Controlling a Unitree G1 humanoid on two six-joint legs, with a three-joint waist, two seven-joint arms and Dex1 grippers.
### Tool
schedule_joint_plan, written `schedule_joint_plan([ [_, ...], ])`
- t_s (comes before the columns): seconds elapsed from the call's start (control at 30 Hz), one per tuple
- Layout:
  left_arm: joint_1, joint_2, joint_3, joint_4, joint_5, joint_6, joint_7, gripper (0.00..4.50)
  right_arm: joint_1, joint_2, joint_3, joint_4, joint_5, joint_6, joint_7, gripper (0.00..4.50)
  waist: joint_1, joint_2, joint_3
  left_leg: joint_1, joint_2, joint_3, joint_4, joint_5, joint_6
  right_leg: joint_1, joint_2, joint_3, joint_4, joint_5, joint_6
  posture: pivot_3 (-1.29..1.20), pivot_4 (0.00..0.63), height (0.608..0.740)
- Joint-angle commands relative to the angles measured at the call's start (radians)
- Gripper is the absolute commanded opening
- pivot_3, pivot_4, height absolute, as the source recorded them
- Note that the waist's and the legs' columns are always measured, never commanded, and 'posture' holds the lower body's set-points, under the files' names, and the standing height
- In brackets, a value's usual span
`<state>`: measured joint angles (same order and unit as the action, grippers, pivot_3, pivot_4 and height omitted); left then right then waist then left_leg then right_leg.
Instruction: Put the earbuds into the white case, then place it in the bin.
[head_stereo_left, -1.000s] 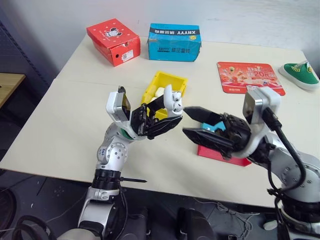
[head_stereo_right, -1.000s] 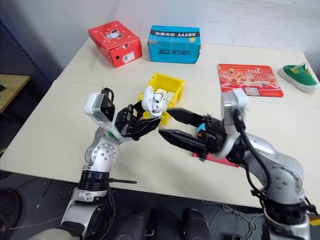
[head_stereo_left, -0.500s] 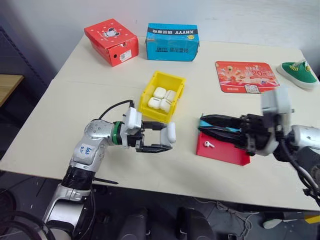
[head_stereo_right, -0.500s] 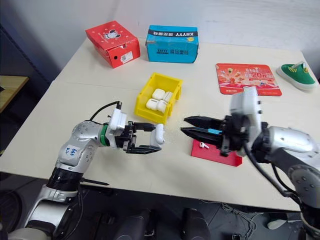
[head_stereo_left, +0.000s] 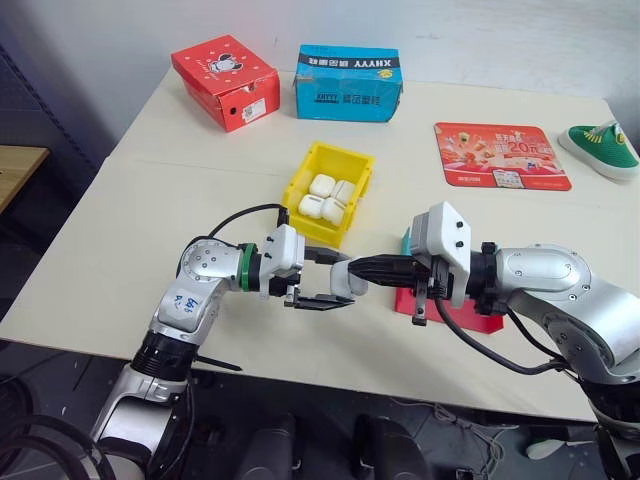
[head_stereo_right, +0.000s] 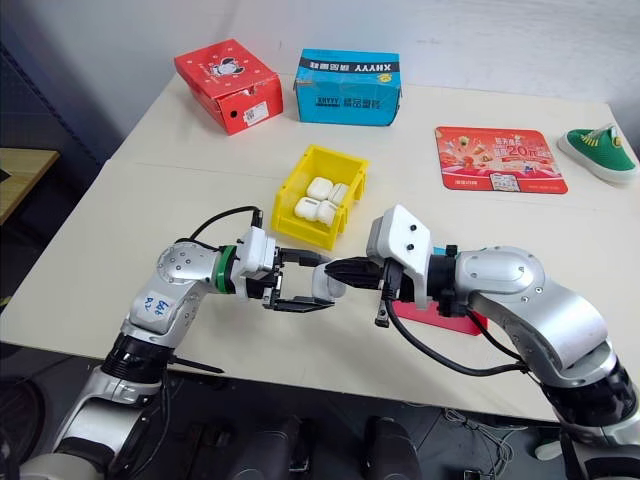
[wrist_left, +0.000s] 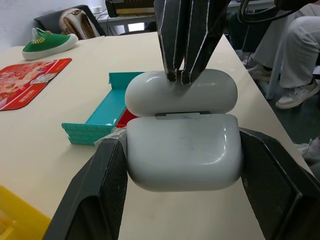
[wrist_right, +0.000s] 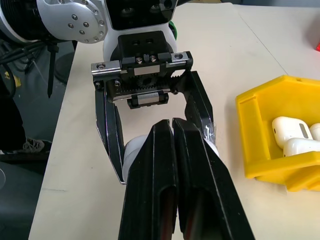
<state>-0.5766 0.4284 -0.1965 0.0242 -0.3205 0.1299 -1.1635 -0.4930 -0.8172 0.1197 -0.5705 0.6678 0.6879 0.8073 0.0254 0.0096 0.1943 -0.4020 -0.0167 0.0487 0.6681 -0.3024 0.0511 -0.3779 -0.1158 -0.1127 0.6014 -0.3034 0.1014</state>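
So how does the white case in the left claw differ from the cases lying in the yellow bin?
The white case is clamped between the left claw's fingers above the table; the cases in the bin lie loose, untouched. The held one has the shut right claw tips pressing at its lid; nothing meets the binned ones. The held one is alone, the others are piled together in the yellow bin. All are glossy white, rounded and alike.

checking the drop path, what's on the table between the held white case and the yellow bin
Nothing: in the left eye view only bare table separates the white case, clamped in the left gripper, from the yellow bin.
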Motion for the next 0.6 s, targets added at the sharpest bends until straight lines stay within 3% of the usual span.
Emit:
schedule_joint_plan([
  [0.03,0.002,-0.011,0.017,-0.014,-0.01,-0.032,0.006,2.8,0.011,-0.02,-0.031,-0.004,-0.005,0.013,0.021,0.07,0.0,0.0,0.0,0.0,0.0,0.0,0.0,0.0,0.0,0.0,0.0,0.0,0.0,0.0,0.0,0.0,0.15,0.74],
  [0.2,0.029,-0.023,0.049,-0.039,-0.066,-0.014,0.009,2.8,0.112,-0.032,-0.128,-0.029,0.048,0.033,0.032,0.07,0.001,0.0,0.0,0.0,0.0,0.0,0.0,0.0,0.0,0.0,0.0,0.0,0.001,0.0,0.0,0.0,0.15,0.74],
  [0.43,0.07,0.019,0.175,-0.107,-0.174,0.093,0.064,2.8,0.505,0.092,-0.49,-0.028,0.111,-0.113,0.026,0.07,0.004,-0.001,0.0,0.0,0.0,-0.001,0.0,0.0,0.0,0.002,0.0,-0.001,0.001,0.0,0.001,0.0,0.15,0.74],
  [0.53,0.083,0.042,0.23,-0.118,-0.215,0.148,0.095,2.8,0.659,0.128,-0.618,-0.035,0.164,-0.153,0.078,0.66,0.003,-0.001,0.0,0.003,0.0,0.0,0.0,0.001,0.0,0.003,0.001,0.0,0.002,0.0,0.001,0.0,0.15,0.74],
  [0.6,0.078,0.067,0.26,-0.106,-0.207,0.182,0.132,2.8,0.726,0.171,-0.677,-0.053,0.13,-0.242,0.085,1.29,0.003,-0.001,0.0,0.004,0.0,0.0,0.0,0.001,0.0,0.003,0.001,0.001,0.003,0.0,0.001,0.0,0.15,0.74],
])
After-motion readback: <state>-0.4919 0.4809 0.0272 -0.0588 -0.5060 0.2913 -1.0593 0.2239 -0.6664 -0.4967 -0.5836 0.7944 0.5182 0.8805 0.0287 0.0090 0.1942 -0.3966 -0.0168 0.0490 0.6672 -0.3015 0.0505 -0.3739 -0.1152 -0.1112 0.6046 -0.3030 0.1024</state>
